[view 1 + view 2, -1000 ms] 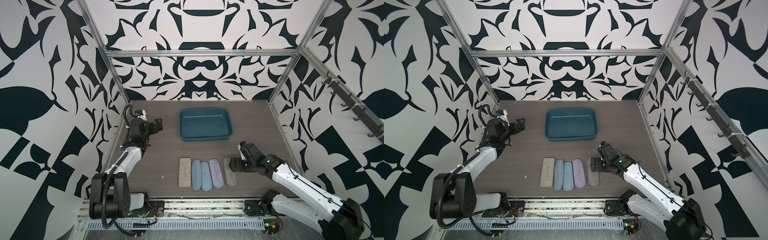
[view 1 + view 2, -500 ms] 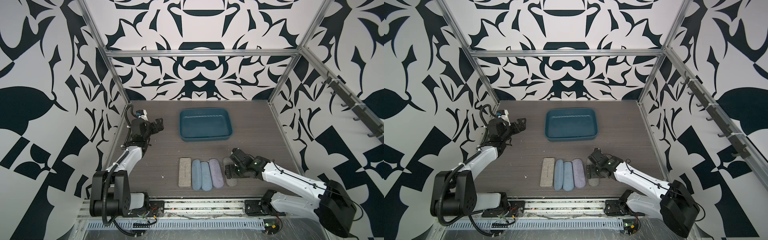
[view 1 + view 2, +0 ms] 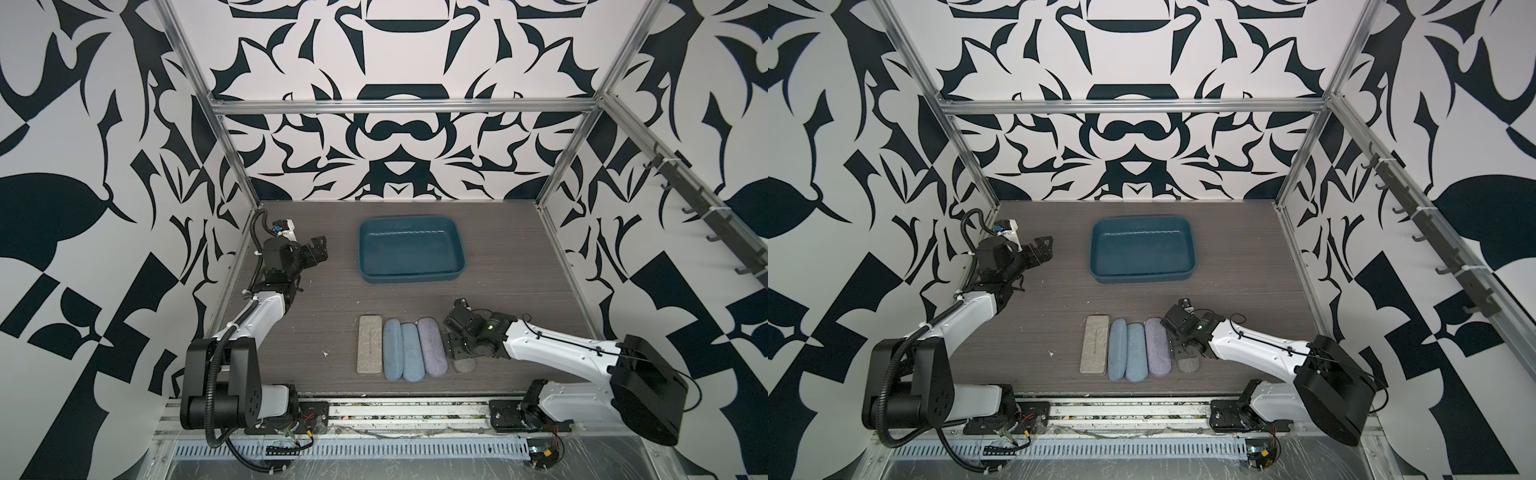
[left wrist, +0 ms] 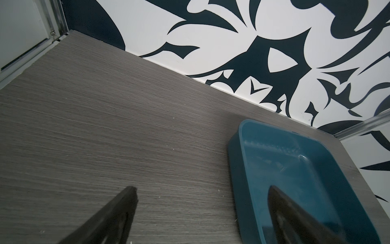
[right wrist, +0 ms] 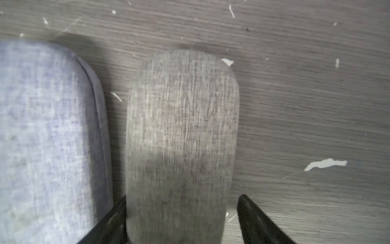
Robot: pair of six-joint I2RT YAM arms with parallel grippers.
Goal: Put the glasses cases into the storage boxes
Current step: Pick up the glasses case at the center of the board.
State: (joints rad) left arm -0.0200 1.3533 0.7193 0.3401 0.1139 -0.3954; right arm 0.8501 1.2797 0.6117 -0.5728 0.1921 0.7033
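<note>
0 of 5 stored: no glasses case lies in the dark teal tray [image 3: 409, 277]; its floor is bare in both top views.
5 cases: all lie flat in 1 row on the wood-grain tabletop [image 3: 332, 299] near its front edge, long sides parallel, well apart from the tray.
Row order: beige rectangular case [image 3: 369, 344], then 2 light blue cases [image 3: 392, 351] [image 3: 411, 353] touching each other, then the lilac case [image 3: 432, 347], then the grey-brown case [image 5: 181, 137] at the right arm's end.
Grey-brown case: in both top views it is mostly hidden under the right arm's wrist, and only its near rounded end shows. The right wrist view shows a narrow strip of table between it and the lilac case.
Right gripper [image 5: 182, 196]: low over the grey-brown case, jaws partly apart and astride its width. 1 finger [image 5: 118, 211] lies against the edge that faces the lilac case. The other has a sliver of table between it and the case. Whether the case is pinched yet, I cannot tell.
Left gripper [image 4: 202, 188]: jaws spread wide and holding nothing, raised above the table beside the tray and pointing toward it.
Step in hand: by my reading, taking hold of the grey-brown case.
Left to do: all 5 cases need lifting and setting down in the tray.
</note>
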